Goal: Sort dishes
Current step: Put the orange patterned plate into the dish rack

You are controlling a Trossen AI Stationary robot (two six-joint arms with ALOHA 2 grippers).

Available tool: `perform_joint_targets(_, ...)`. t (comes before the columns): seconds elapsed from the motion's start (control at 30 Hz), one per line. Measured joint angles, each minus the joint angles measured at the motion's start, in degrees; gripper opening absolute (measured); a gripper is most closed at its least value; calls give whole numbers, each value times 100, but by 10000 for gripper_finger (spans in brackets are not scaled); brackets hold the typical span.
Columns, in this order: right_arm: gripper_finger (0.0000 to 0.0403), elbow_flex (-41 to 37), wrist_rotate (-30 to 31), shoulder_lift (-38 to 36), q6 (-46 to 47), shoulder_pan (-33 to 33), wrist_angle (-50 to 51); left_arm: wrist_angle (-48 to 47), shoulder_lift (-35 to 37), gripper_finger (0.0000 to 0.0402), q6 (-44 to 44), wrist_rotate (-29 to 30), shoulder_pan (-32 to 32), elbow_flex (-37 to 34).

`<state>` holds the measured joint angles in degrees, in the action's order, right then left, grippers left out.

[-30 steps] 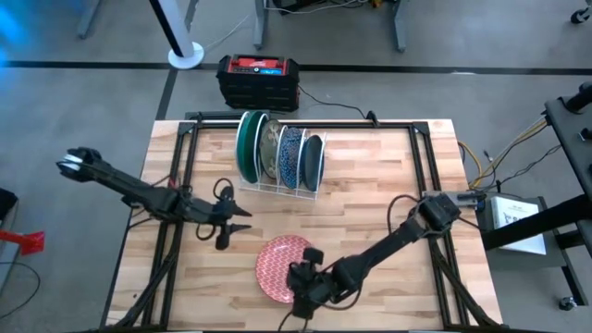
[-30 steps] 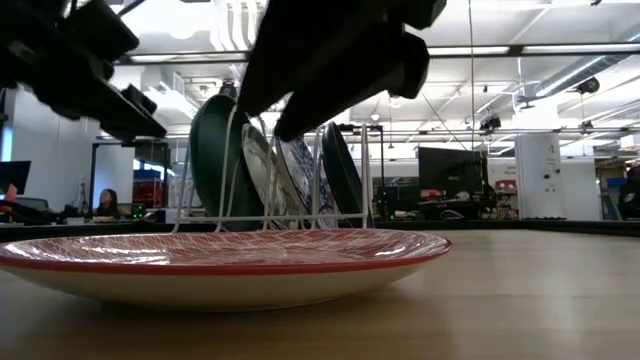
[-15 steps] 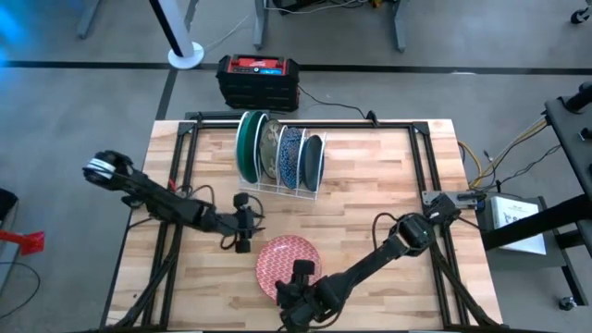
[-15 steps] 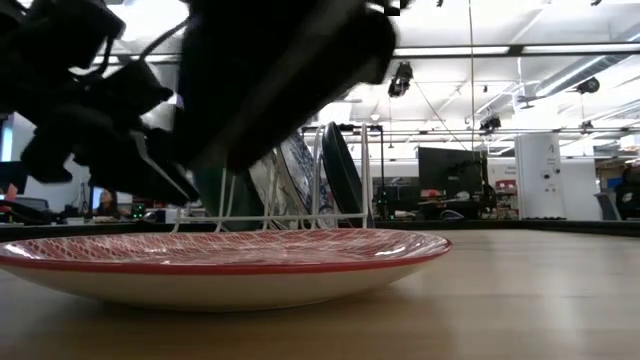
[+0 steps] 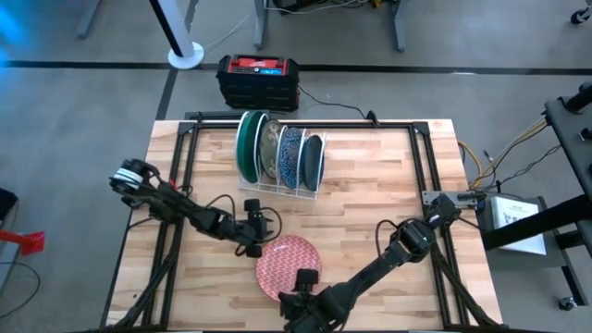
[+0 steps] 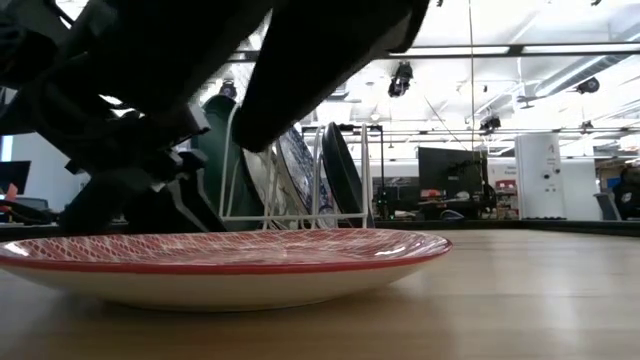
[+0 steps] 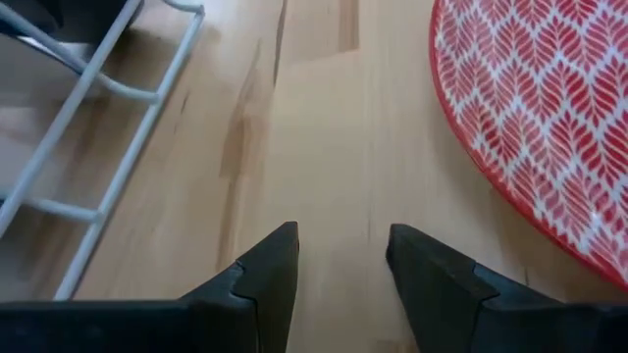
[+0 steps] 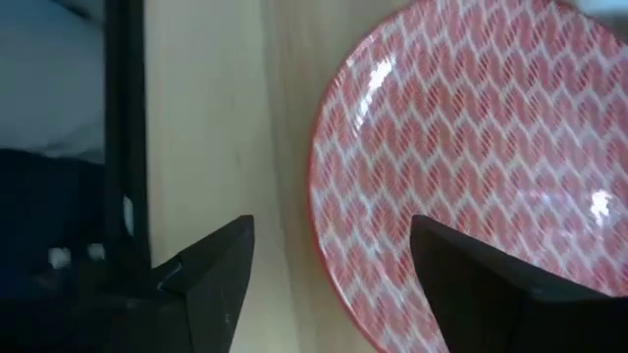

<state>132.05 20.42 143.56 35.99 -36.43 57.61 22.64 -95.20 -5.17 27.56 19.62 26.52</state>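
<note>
Dishes: five in all, four standing in the rack (image 5: 277, 181) at the desk's (image 5: 370, 185) far side and one red plate (image 5: 285, 264) lying flat near the front edge. Right hand (image 5: 305, 294) hovers wide open at the plate's near rim, holding nothing; left hand (image 5: 252, 233) (narrowly open, empty) sits just beside its far rim. Closing could nudge the plate toward the front edge.

I work in an open-plan lab or office: ceiling strip lights (image 6: 520, 48), desk monitors (image 6: 445, 168) behind my wooden table (image 5: 370, 176) (bare grey floor (image 5: 83, 111) around it), a person (image 6: 105, 203) seated far off.
</note>
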Motion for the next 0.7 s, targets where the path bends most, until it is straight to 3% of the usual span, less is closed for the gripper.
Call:
perform_joint_targets(0.37, 276, -87, -230, 280, -55, 79, 101, 116, -49, 154, 70, -109, -13, 40)
perform_joint_targets(0.7, 255, -307, 320, 287, -367, 115, 222, 178, -124, 154, 171, -428, -31, 55)
